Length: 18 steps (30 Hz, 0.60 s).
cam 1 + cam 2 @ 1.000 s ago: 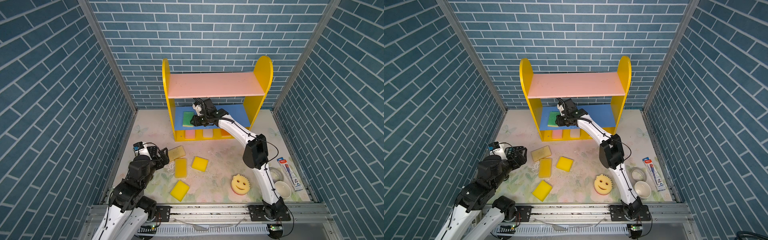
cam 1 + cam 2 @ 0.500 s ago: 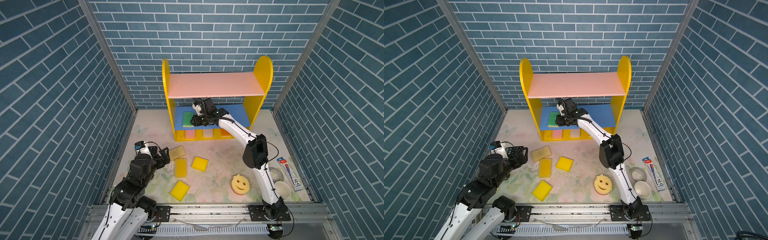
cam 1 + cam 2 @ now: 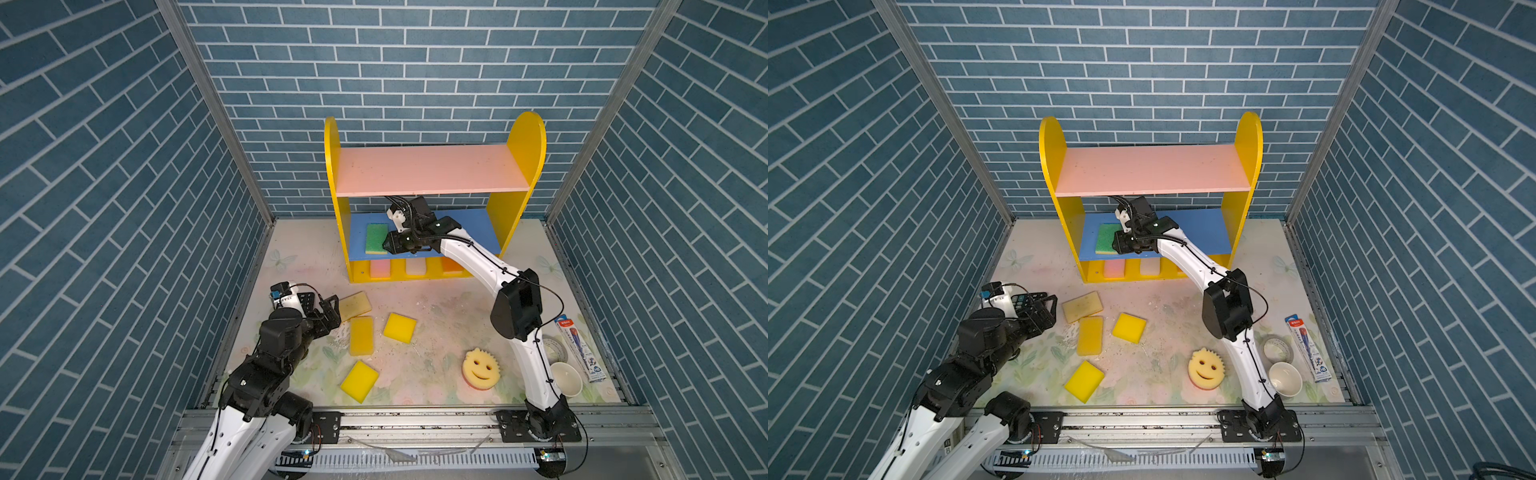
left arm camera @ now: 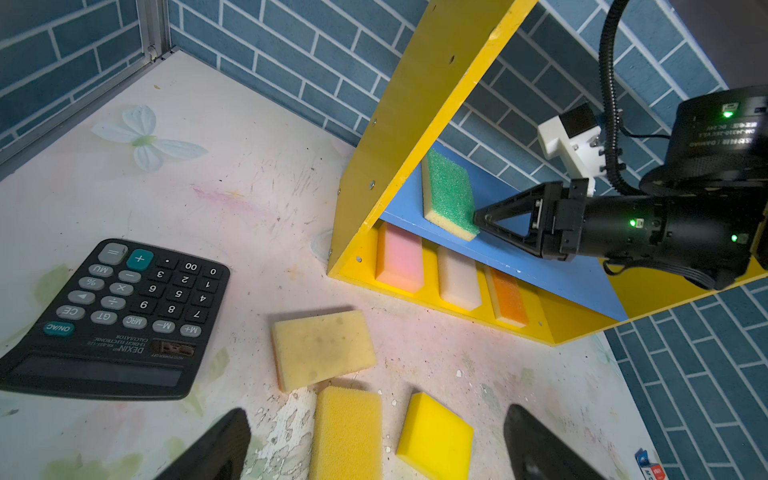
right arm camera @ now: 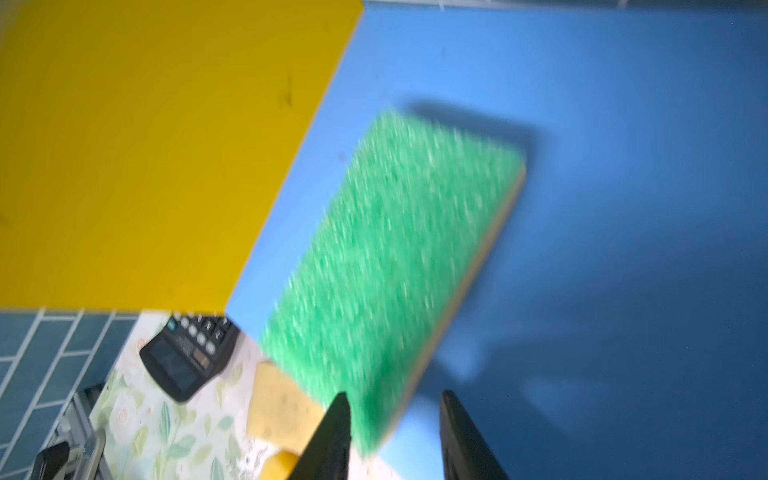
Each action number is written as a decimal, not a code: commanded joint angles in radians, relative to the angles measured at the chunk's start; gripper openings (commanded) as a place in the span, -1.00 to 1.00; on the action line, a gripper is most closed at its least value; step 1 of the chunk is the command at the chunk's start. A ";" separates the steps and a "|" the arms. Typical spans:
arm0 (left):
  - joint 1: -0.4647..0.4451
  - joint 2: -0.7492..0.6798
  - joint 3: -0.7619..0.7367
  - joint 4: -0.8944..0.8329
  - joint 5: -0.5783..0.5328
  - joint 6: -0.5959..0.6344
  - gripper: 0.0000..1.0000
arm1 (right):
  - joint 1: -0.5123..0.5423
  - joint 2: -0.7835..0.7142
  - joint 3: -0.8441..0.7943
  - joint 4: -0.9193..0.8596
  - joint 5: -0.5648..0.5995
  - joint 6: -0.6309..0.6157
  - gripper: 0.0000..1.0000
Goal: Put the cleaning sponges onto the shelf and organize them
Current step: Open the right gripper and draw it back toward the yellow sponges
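Note:
The shelf stands against the back wall. A green sponge lies flat at the left end of its blue middle board. My right gripper is at that sponge's near corner, open, with one finger against the foam and the other apart from it. Pink, whitish and orange sponges stand in the bottom level. On the table lie a tan sponge, three yellow ones and a smiley-face one. My left gripper hovers open over the yellow ones, holding nothing.
A black calculator lies by the left wall next to the left gripper. A tape roll, a white cup and a flat packet sit at the right edge. The right arm spans the table's right half.
The right gripper's jaws have widened at the green sponge's corner, and the sponge now rests on the blue board. The left arm has barely shifted.

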<state>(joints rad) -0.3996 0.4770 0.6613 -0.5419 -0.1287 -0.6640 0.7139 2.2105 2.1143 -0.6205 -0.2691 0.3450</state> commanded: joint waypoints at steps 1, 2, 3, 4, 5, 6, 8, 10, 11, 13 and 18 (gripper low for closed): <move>-0.001 0.010 0.008 -0.005 0.020 0.021 0.94 | 0.018 -0.201 -0.170 0.101 0.024 0.007 -0.18; 0.000 0.016 0.007 -0.006 0.023 0.020 0.94 | 0.020 -0.241 -0.236 0.121 0.035 0.013 -0.15; 0.000 0.020 0.005 -0.004 0.027 0.020 0.94 | 0.021 -0.276 -0.293 0.135 0.043 0.022 -0.13; -0.001 0.022 0.002 -0.001 0.030 0.020 0.94 | 0.021 -0.314 -0.356 0.152 0.053 0.032 -0.12; -0.001 0.024 -0.002 0.006 0.034 0.020 0.94 | 0.021 -0.348 -0.412 0.166 0.065 0.044 -0.11; 0.000 0.025 -0.005 0.012 0.037 0.019 0.94 | 0.021 -0.377 -0.456 0.177 0.074 0.055 -0.11; 0.001 0.030 -0.013 0.028 0.043 0.014 0.94 | 0.021 -0.428 -0.545 0.187 0.095 0.074 -0.12; 0.001 0.037 -0.017 0.040 0.047 0.008 0.94 | 0.021 -0.465 -0.606 0.185 0.114 0.091 -0.15; 0.001 0.044 -0.018 0.047 0.051 0.006 0.94 | 0.020 -0.478 -0.634 0.188 0.112 0.099 -0.20; 0.001 0.057 -0.018 0.057 0.059 0.005 0.93 | 0.021 -0.496 -0.675 0.196 0.104 0.116 -0.33; 0.001 0.100 -0.027 0.080 0.072 0.000 0.91 | 0.032 -0.513 -0.746 0.201 0.038 0.133 -0.71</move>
<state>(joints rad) -0.3996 0.5617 0.6556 -0.4923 -0.0723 -0.6617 0.7372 1.7260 1.4105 -0.4404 -0.2001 0.4568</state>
